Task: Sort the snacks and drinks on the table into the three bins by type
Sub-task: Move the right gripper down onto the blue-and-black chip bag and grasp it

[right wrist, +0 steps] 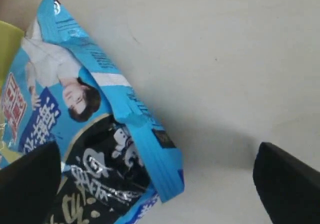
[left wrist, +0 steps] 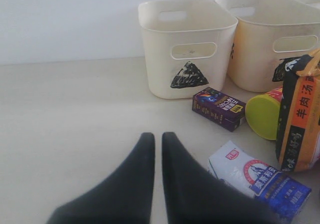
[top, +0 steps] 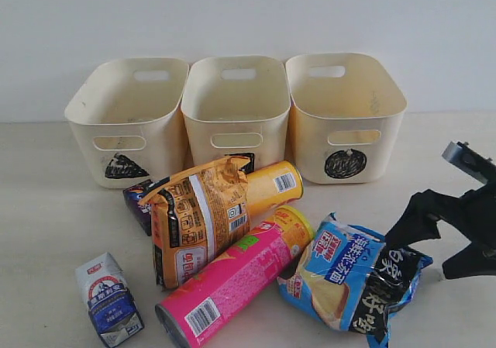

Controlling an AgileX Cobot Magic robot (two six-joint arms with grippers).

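Note:
My right gripper point(top: 434, 243) point(right wrist: 157, 184) is open, its jaws wide apart on either side of the end of the blue-black bag point(top: 353, 282) point(right wrist: 80, 114) on the table point(top: 46, 193). My left gripper point(left wrist: 158, 139) is shut with nothing in it, well above bare table next to the white and blue carton point(top: 108, 300) point(left wrist: 257, 179); the exterior view does not show it. The pink tube point(top: 232, 282) lies in front of the orange-brown bag point(top: 198, 220), which leans on the yellow tube point(top: 271, 185). Behind that bag is the purple carton point(top: 138, 201) point(left wrist: 218, 108).
Three cream bins stand in a row at the back: triangle point(top: 128, 119), square point(top: 236, 108), circle point(top: 345, 115). Nothing shows inside them. A white wall rises behind them. Bare table shows at the far left and to the right of the blue-black bag.

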